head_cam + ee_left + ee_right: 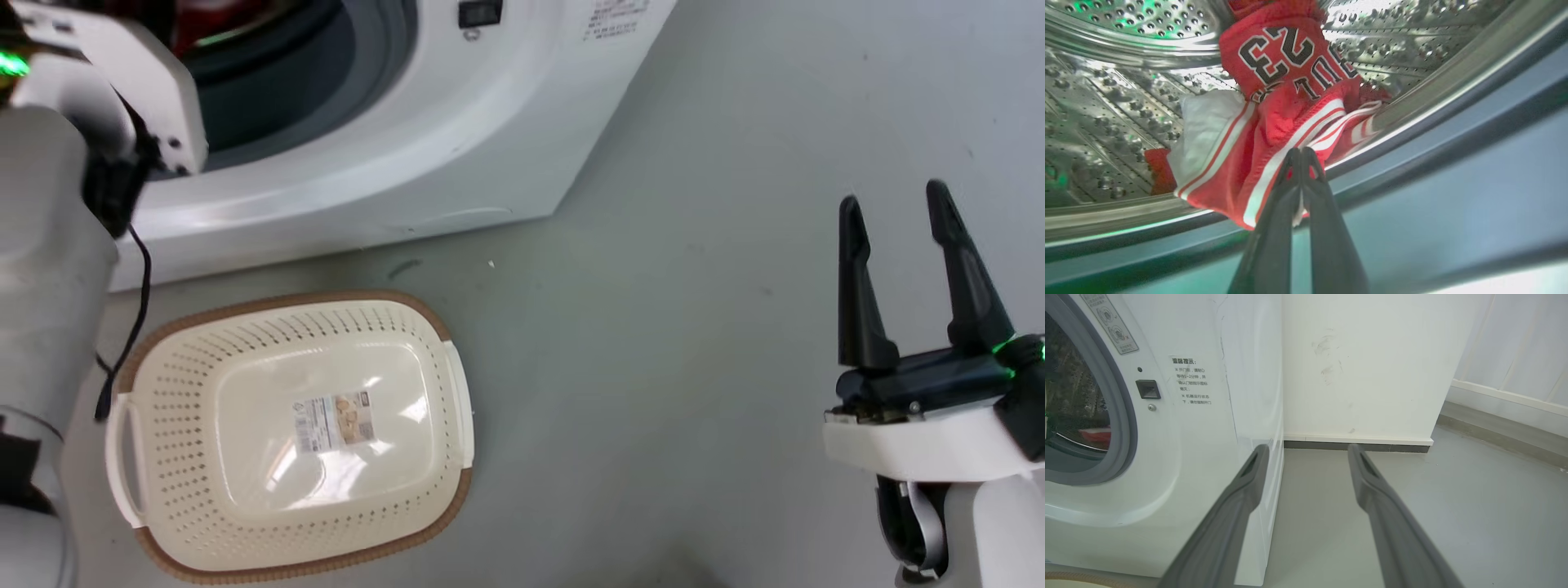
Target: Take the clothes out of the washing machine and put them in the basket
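The red jersey (1274, 122) lies crumpled at the front of the drum (1118, 102) of the washing machine (424, 139), with its striped hem draped over the steel lip. The left gripper (1300, 153) has both fingers pressed together on that striped edge, pinching a fold of cloth between them. The fabric looks light, soft and limp (likely to stretch and trail rather than lift as one lump). The thick trim or a bunched fold seems the surest hold, though the cloth may snag on the lip. The right gripper (894, 196) is spread wide over the floor (653, 367), holding nothing. There is one jersey, and I cannot tell whether the white panel (1204, 126) beside it is a separate piece. One basket (277, 304) sits on the floor before the machine, holding nothing but its label (339, 420).
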`<state>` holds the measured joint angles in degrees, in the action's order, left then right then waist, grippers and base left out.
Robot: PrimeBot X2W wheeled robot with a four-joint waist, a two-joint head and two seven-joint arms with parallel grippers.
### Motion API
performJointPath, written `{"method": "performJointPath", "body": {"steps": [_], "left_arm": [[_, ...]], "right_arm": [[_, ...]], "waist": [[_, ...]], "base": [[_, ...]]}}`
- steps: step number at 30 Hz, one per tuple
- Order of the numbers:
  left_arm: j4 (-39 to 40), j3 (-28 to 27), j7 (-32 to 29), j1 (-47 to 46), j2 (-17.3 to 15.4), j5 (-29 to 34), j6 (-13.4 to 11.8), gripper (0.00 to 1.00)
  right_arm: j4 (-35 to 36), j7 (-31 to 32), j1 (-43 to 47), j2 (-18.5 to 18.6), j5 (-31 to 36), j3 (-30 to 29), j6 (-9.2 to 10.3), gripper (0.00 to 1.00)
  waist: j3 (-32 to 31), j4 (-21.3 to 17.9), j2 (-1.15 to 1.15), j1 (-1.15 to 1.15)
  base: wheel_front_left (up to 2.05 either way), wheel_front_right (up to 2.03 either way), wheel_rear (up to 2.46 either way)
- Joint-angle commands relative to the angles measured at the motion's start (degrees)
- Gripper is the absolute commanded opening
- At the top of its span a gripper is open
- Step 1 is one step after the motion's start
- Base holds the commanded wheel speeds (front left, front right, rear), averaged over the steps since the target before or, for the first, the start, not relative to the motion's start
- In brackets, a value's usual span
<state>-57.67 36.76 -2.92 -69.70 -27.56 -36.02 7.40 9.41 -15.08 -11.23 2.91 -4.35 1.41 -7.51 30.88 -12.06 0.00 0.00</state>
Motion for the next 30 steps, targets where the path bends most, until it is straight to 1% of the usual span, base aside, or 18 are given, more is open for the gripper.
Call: {"method": "performJointPath", "body": {"steps": [1, 3, 6, 9, 10, 15, 21, 26, 30], "left_arm": [[0.51, 0.98, 2.09, 2.32, 0.7, -0.44, 0.01, 0.0], [0.71, 1.48, 3.24, 3.44, 0.86, -0.63, 0.01, 0.0], [1.31, 3.0, 7.0, 6.53, 1.24, -0.78, 0.01, 0.0], [2.49, 4.7, 11.27, 11.03, 2.29, -1.06, 0.01, 0.0], [2.49, 4.7, 11.27, 11.03, 2.29, -1.06, 0.01, 0.0], [4.98, 5.85, 15.01, 16.96, 3.0, -1.05, -0.11, 0.0], [11.11, 6.92, 16.8, 24.53, 2.76, -0.64, -2.01, 0.0], [18.66, 7.77, 17.07, 32.46, 1.46, -0.84, -4.87, 0.0], [25.36, 8.73, 15.93, 38.92, 0.2, -1.43, -7.18, 0.0]], "right_arm": [[-0.46, -0.14, 1.29, -0.05, 0.61, -0.18, 0.04, 1.0], [-0.72, -0.14, 1.96, -0.05, 0.94, -0.2, 0.04, 1.0], [-1.49, -0.14, 3.74, -0.05, 1.82, -0.16, 0.04, 1.0], [-2.32, -0.14, 6.01, -0.05, 2.54, -0.11, 0.04, 1.0], [-2.32, -0.14, 6.01, -0.05, 2.54, -0.11, 0.04, 1.0], [-3.08, -0.14, 8.72, -0.05, 3.27, 0.07, 0.04, 1.0], [-3.6, -0.14, 11.5, -0.05, 3.72, 0.17, 0.04, 1.0], [-4.06, -0.14, 13.53, -0.05, 3.78, -0.07, 0.04, 1.0], [-4.33, -0.14, 14.8, -0.06, 3.59, -0.22, 0.04, 1.0]], "waist": [[-4.34, 2.08, 0.0, 0.0], [-5.35, 2.42, 0.0, 0.0], [-8.47, 3.44, 0.0, 0.0], [-12.46, 4.68, 0.0, 0.0], [-12.46, 4.68, 0.0, 0.0], [-17.21, 6.19, 0.0, 0.0], [-21.51, 7.6, 0.0, 0.0], [-24.26, 8.49, 0.0, 0.0], [-25.79, 9.12, 0.0, 0.0]], "base": [[0.0, 0.0, 0.0], [0.0, 0.0, 0.0], [0.0, 0.0, 0.0], [0.0, 0.0, 0.0], [0.0, 0.0, 0.0], [0.0, 0.0, 0.0], [0.0, 0.0, 0.0], [0.0, 0.0, 0.0], [0.0, 0.0, 0.0]]}}
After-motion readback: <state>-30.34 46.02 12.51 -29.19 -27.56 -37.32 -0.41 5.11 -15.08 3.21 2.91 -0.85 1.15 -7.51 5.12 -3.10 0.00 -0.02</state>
